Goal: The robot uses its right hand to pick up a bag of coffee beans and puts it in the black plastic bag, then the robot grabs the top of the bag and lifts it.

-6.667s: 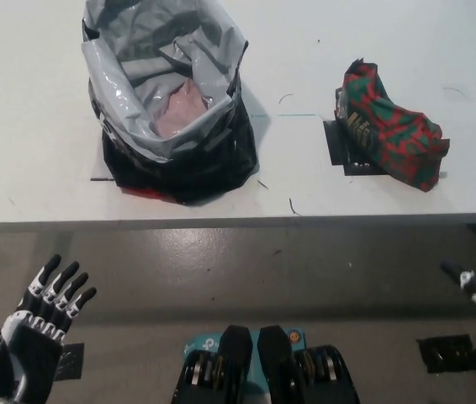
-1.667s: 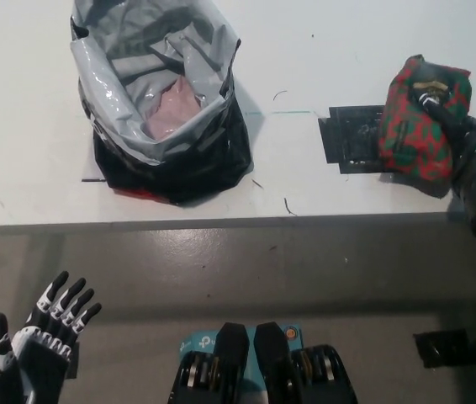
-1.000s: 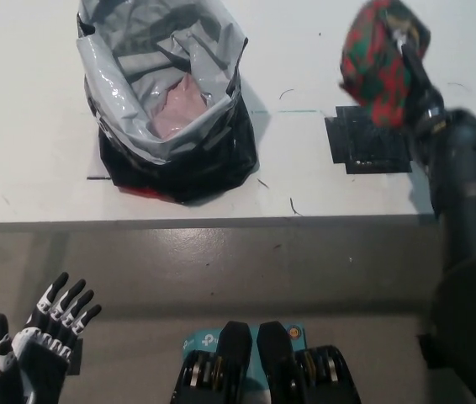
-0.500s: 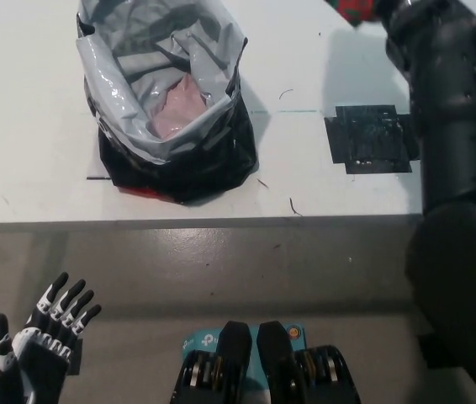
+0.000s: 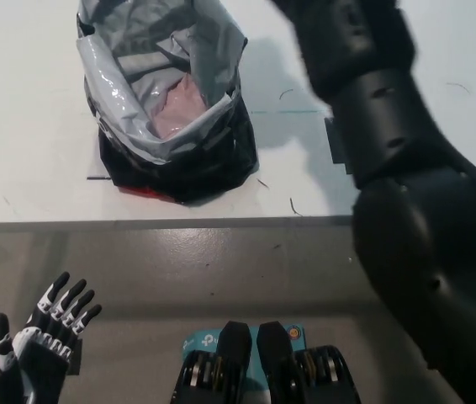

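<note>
Transfer stage: the black plastic bag (image 5: 166,109) stands open at the upper left of the frame on the white surface (image 5: 28,126), and no coffee bag is seen lying in it.

The black right arm (image 5: 389,160) is extended from the lower right to the top edge, where its hand is cut off; the hand's state and the coffee beans' whereabouts cannot be told. The placing is judged not yet done, with grasping and lifting the bag's top left over. The white left hand (image 5: 32,353) is rested at the lower left, fingers spread, nothing held.
</note>
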